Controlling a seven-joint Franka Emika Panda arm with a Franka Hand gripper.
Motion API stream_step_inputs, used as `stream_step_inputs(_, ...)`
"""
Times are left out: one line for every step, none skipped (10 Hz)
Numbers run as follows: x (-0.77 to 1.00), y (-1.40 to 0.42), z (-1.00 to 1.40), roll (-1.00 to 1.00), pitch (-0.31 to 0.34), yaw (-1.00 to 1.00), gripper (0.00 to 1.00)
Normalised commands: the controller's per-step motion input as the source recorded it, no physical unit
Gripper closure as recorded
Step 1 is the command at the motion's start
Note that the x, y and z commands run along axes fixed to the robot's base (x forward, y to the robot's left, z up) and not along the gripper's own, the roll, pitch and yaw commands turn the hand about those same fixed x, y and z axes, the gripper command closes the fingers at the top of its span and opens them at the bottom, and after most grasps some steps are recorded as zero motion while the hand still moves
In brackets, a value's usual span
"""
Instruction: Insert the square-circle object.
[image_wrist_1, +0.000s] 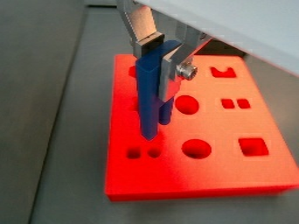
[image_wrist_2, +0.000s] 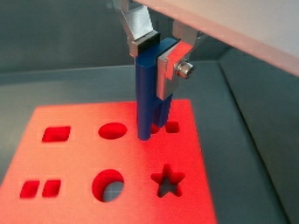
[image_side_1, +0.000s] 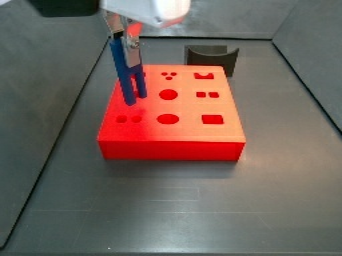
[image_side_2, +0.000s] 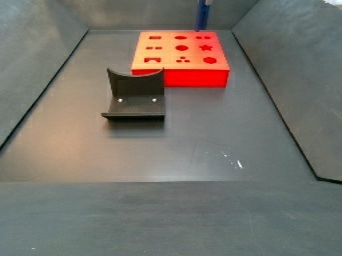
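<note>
My gripper (image_wrist_1: 158, 54) is shut on the upper end of the square-circle object (image_wrist_1: 149, 96), a slim dark blue piece with two prongs. It hangs upright, prongs down, over the red block (image_wrist_1: 222, 166). The prong tips are close above the block's top, by the pair of small holes (image_wrist_1: 142, 154). Whether the tips touch the block cannot be told. Gripper (image_wrist_2: 158, 52), piece (image_wrist_2: 149, 96) and block (image_wrist_2: 70, 166) show in both wrist views. In a side view the gripper (image_side_1: 124, 35) holds the piece (image_side_1: 130, 72) over the block's (image_side_1: 174, 135) left part. The piece (image_side_2: 203, 12) also shows in a side view.
The red block (image_side_2: 181, 55) has several other shaped holes, among them a star, circles and squares. A dark grey curved holder (image_side_1: 210, 55) stands on the floor beside the block and also shows in a side view (image_side_2: 134, 97). Dark walls ring the floor.
</note>
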Motion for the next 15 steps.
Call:
stream_step_inputs(-0.02, -0.02, 0.0, 0.08, 0.004, -1.0, 1.0)
stream_step_inputs(-0.03, -0.1, 0.0, 0.1, 0.047, -0.96, 1.0)
stream_step_inputs(-0.05, -0.16, 0.0, 0.11, 0.091, -0.9, 1.0)
stream_step_inputs(-0.05, -0.15, -0.03, 0.12, 0.079, -0.91, 1.0)
stream_step_inputs(-0.05, -0.15, -0.05, 0.12, 0.067, -0.93, 1.0)
stream_step_inputs(-0.05, -0.14, -0.05, 0.12, 0.066, -0.93, 1.0)
stream_step_inputs(-0.13, -0.09, -0.05, 0.17, 0.127, -0.91, 1.0)
stream_step_inputs(-0.15, -0.11, -0.04, 0.18, 0.183, -0.78, 1.0)
stream_step_inputs(-0.1, -0.08, -0.03, 0.19, 0.201, -0.79, 1.0)
stream_step_inputs(-0.09, -0.06, 0.0, 0.2, 0.233, -0.74, 1.0)
stream_step_inputs(0.19, 0.0, 0.02, 0.16, 0.196, -0.13, 1.0)
stream_step_inputs(0.0, 0.0, 0.0, 0.13, 0.099, 0.0, 1.0)
stream_step_inputs(0.27, 0.0, -0.18, 0.13, 0.06, -0.23, 1.0)
stream_step_inputs(0.27, -0.01, -0.17, 0.09, 0.036, -0.21, 1.0)
stream_step_inputs(0.2, -0.04, -0.19, 0.08, 0.004, -0.13, 1.0)
